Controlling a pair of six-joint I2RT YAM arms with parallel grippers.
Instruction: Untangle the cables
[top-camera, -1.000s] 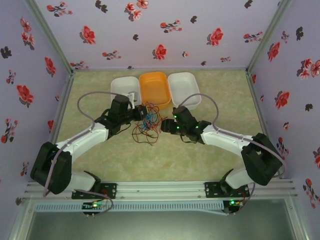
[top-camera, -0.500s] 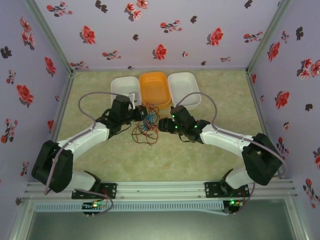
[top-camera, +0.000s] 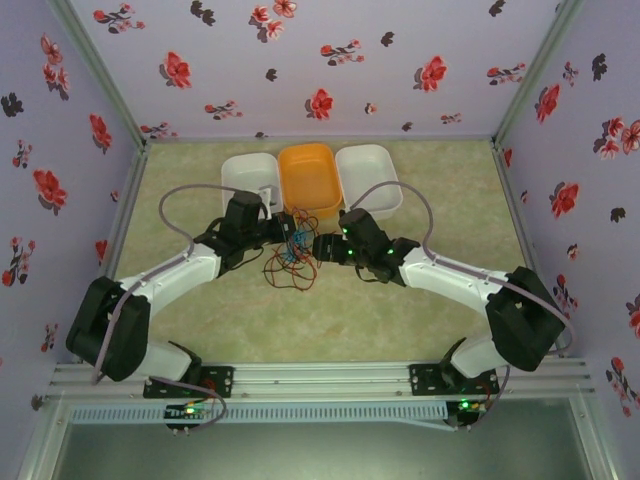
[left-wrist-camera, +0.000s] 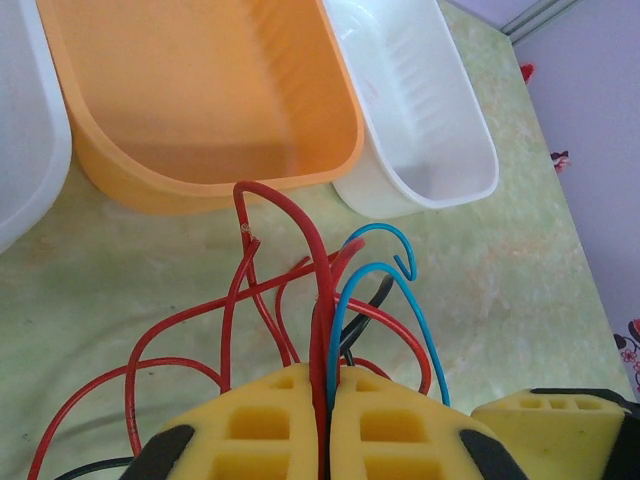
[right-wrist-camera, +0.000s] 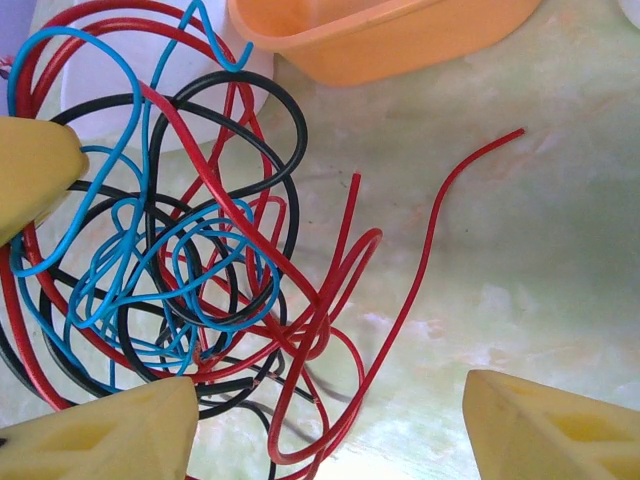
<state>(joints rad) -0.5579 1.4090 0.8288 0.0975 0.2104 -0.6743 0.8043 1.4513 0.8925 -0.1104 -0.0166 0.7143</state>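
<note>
Cables (top-camera: 290, 258), red, black and light blue, lay in one tangle on the green table (top-camera: 400, 320), just in front of the orange tub (top-camera: 309, 175) and between your two grippers. Your left gripper (left-wrist-camera: 325, 390) was clenched on a few red and blue strands, which rose from its yellow pads (left-wrist-camera: 260, 420) toward the near edge of the tub. Your right gripper (right-wrist-camera: 330, 385) had its fingers spread wide and grasped nothing; some red loops lay between them. One loose red end (right-wrist-camera: 470, 160) rested on bare table beside the tangle. The left white tub (top-camera: 248, 172) and the right white tub (top-camera: 370, 172) touched the orange one. Open table lay toward the arm bases and both side walls.
</note>
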